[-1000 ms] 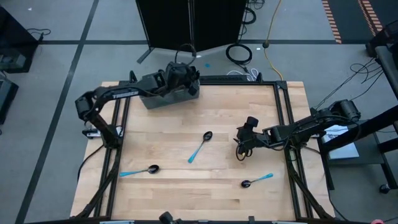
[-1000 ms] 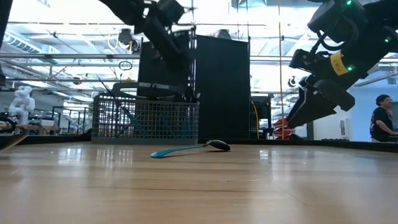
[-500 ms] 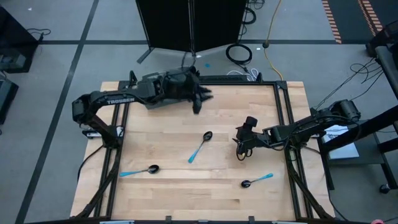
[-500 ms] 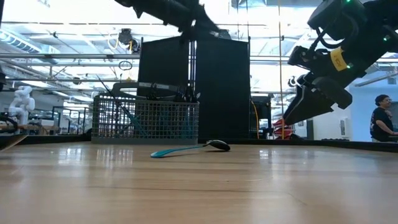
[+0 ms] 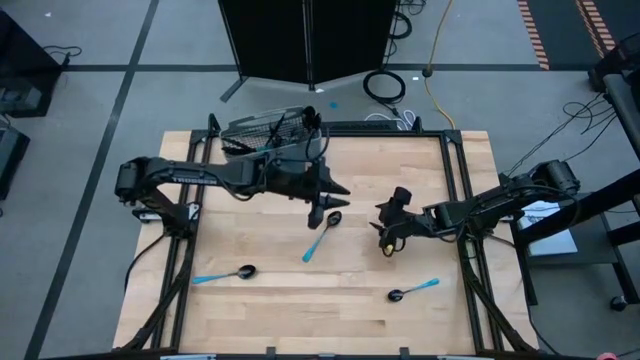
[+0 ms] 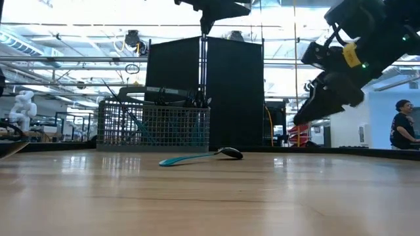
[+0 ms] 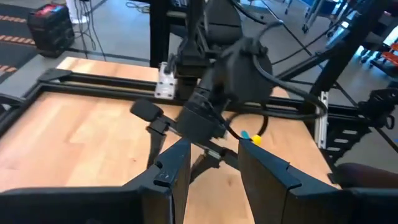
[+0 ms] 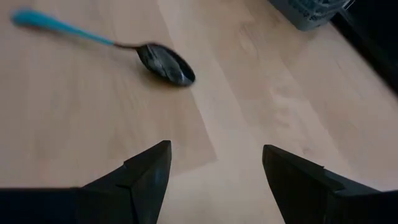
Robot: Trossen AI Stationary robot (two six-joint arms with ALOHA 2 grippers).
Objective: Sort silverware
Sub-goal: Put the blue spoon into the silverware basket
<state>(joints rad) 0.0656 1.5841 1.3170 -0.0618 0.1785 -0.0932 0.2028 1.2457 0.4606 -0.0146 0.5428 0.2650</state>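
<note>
Left fingers (image 7: pixel 177 168): apart, nothing between them.
Right fingers (image 8: pixel 146 171): spread wide, empty.
Left gripper (image 5: pixel 325 200): above the table's (image 5: pixel 270 310) middle, just beside the middle spoon's (image 5: pixel 322 236) bowl.
Right gripper (image 5: pixel 385 235): raised, right of that spoon.
Other spoons: near-left (image 5: pixel 222 275); near-right (image 5: pixel 413 290).
Basket (image 5: pixel 265 132): far-left edge.

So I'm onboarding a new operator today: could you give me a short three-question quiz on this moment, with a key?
1. How many spoons lie loose on the table?
2. True or false: the left gripper holds a spoon.
3. Which gripper is nearer the wire-mesh basket? A) left B) right

Key:
1. Three: the middle spoon, the left spoon and the right spoon.
2. False: its fingers are apart with nothing between them.
3. A. The right gripper, open, hovers over the table's right half.
</note>
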